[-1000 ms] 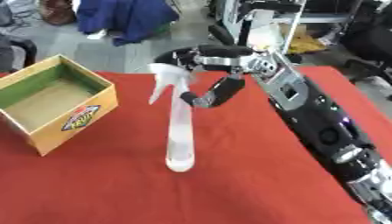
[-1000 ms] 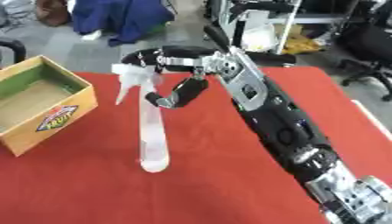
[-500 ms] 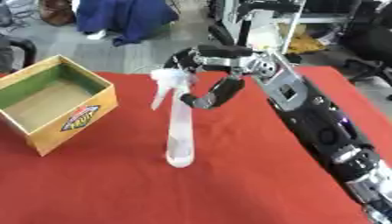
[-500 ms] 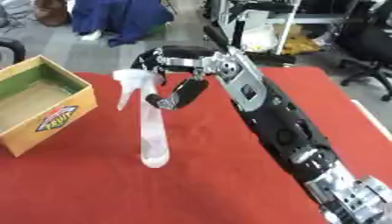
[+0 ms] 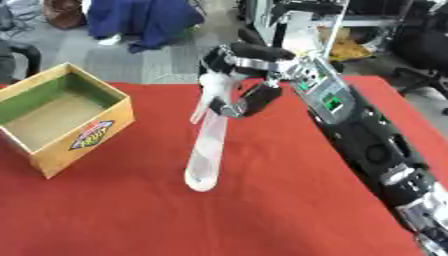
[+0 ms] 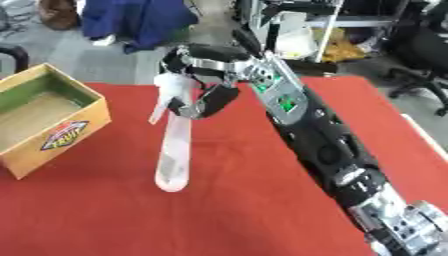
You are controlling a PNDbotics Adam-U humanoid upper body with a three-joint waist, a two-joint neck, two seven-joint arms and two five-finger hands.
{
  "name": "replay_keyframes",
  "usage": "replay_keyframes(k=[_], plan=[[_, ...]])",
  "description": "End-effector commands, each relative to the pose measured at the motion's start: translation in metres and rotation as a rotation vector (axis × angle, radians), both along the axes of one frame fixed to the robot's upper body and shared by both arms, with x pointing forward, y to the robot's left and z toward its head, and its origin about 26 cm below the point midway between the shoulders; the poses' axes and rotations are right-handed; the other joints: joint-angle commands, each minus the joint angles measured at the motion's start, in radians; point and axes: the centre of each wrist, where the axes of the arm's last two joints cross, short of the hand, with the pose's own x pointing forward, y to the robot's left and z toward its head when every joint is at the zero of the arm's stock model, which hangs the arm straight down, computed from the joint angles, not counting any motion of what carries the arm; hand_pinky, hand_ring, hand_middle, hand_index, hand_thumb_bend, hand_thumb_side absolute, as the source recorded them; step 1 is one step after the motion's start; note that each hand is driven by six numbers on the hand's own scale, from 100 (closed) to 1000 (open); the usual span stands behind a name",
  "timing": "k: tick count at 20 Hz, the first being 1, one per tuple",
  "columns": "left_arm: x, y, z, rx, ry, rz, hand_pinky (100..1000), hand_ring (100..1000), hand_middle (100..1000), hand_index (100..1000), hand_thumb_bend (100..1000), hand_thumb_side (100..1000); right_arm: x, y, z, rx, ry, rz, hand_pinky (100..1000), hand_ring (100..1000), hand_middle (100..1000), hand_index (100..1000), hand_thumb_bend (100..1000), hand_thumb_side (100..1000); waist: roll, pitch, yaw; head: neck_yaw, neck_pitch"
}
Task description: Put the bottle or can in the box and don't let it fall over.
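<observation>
The robot's right hand [image 5: 238, 75], reaching in from the right, curls its fingers and thumb round the white trigger head of a tall translucent spray bottle [image 5: 206, 150], whose base rests on the red tablecloth [image 5: 131, 220] near the middle of the table. The bottle leans slightly, top tilted toward the hand. The step in hand appears to be the grasp, just ahead of the lift: the bottle is not yet in the open cardboard box [image 5: 61, 120], which sits well apart at the table's left edge with its green lining showing. The next move likely calls for raising the bottle clear, carrying it left over the box wall and setting it down upright, since so tall and narrow a bottle could tip easily. The left hand is not in view. Beyond the table lie a grey floor, a blue cloth heap [image 5: 144, 20], metal racks and black office chairs.
</observation>
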Motion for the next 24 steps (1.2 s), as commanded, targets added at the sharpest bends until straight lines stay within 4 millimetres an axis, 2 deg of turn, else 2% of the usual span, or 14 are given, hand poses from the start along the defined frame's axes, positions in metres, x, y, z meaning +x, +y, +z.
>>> replay_keyframes(k=[1,2,6,10,16,21,24], plan=[[0.001,0.004,0.008,0.014,-0.026,0.001,753,857,620,723,100,894,-0.005,-0.014,0.028,0.012,-0.084,-0.006,126,410,506,390,100,322,0.001,-0.02,0.003,-0.005,-0.018],[0.001,0.004,0.009,0.015,-0.025,0.0,753,857,620,723,100,894,-0.005,-0.017,0.03,0.021,-0.091,-0.017,123,407,502,390,100,229,0.0,-0.021,0.004,-0.006,-0.019],[0.002,0.003,0.01,0.018,-0.03,-0.01,753,856,619,723,100,889,-0.005,-0.032,0.037,0.065,-0.112,-0.075,116,402,495,390,100,251,-0.008,-0.026,0.023,-0.015,-0.021],[0.008,-0.003,0.019,0.024,-0.053,-0.063,752,855,619,723,100,883,-0.003,-0.049,0.042,0.16,-0.122,-0.164,109,399,486,389,100,308,-0.02,-0.029,0.07,-0.027,-0.017],[0.017,-0.018,0.037,0.043,-0.097,-0.173,752,853,619,723,100,874,-0.001,-0.076,0.049,0.3,-0.139,-0.301,107,400,480,389,100,410,-0.044,-0.021,0.177,-0.091,-0.044],[0.024,-0.033,0.052,0.068,-0.132,-0.272,751,852,619,723,100,866,-0.001,-0.091,0.054,0.427,-0.146,-0.384,111,404,477,392,100,439,-0.068,-0.018,0.292,-0.168,-0.064],[0.027,-0.045,0.062,0.097,-0.152,-0.345,750,852,619,723,100,863,-0.006,-0.104,0.055,0.486,-0.159,-0.422,116,407,475,392,100,457,-0.087,-0.013,0.334,-0.222,-0.076]])
